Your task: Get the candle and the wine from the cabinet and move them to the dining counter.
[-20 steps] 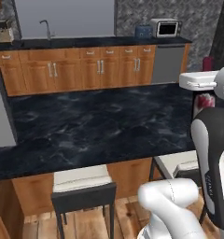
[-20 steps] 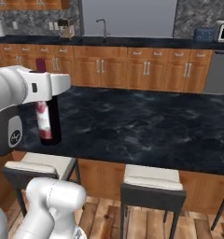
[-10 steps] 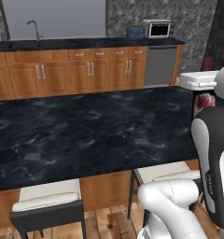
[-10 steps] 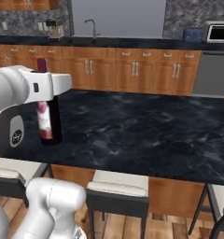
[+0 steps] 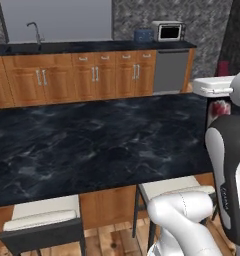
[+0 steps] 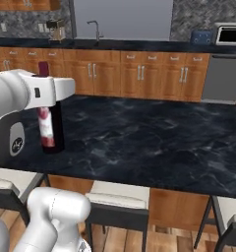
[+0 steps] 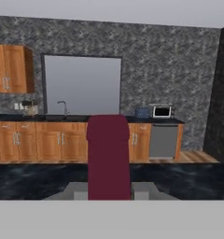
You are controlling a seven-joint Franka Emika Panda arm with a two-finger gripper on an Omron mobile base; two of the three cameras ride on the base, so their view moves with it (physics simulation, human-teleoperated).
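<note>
left base view: the dining counter [image 5: 92, 145] runs across the middle, with stools tucked under its near edge at 6 to 7 o'clock. the white arm climbs the right side, and at 3 o'clock a slice of the wine [image 5: 221, 108] with its red-pink label peeks out just under the white wrist. judging from this, the step in hand is carrying the bottle in for a set-down, and it will go best if the bottle stays upright, comes well inside the near edge, and is lowered until its base sits flat before the fingers let go.

right base view: the wine [image 6: 47, 125] stands upright at 9 o'clock against the dining counter [image 6: 159, 142], its dark red top poking above the wrist, which reaches level from the left over the near-left part of the slab. whether the base touches the stone i cannot tell; it looks close to it. the forearm hangs down by the counter's near edge, so the drop should be straight down.

hand view: the gripper [image 7: 109, 190] looks level across the room, and the bottle's dark red neck rises from 6 o'clock toward centre, with grey finger parts close on both sides: it is clamped on the wine.
</note>
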